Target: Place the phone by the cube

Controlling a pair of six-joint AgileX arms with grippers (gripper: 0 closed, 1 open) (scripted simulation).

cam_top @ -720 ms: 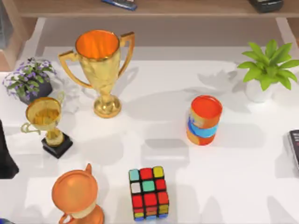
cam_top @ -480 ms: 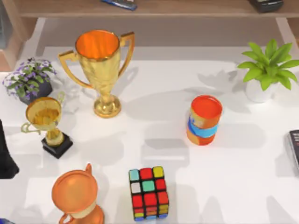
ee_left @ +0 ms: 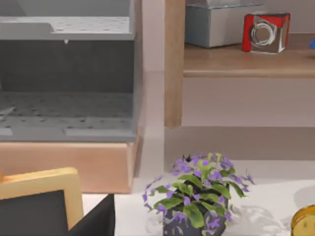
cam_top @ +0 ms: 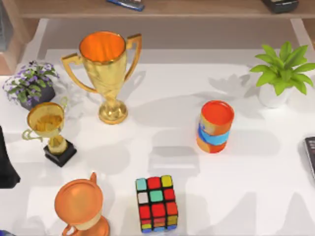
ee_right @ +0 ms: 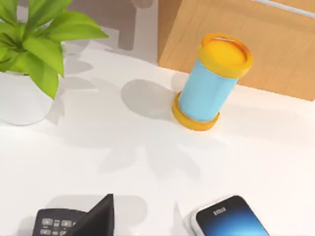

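The cube [cam_top: 156, 204] stands near the table's front edge, a little left of the middle, with red, green, cyan, yellow and white stickers on a black grid. The phone [ee_right: 230, 220] lies flat on the white table in the right wrist view, showing a blue-to-dark screen in a thin light frame, partly cut by the picture's edge. A dark part of my right gripper [ee_right: 96, 221] shows close to the phone, between it and a black keypad device [ee_right: 53, 222]. My left arm [cam_top: 6, 169] is parked at the table's left edge.
A tall gold trophy [cam_top: 104, 73], a small gold trophy [cam_top: 48, 132] and an orange trophy [cam_top: 81, 206] stand left of the cube. An orange-and-blue cylinder [cam_top: 214, 127] and a green plant [cam_top: 281, 73] stand to the right. A dark device [cam_top: 310, 156] lies at the right edge.
The soft shadows on the table's front right have shifted and grown. No object on the table has moved, and the left arm is still.
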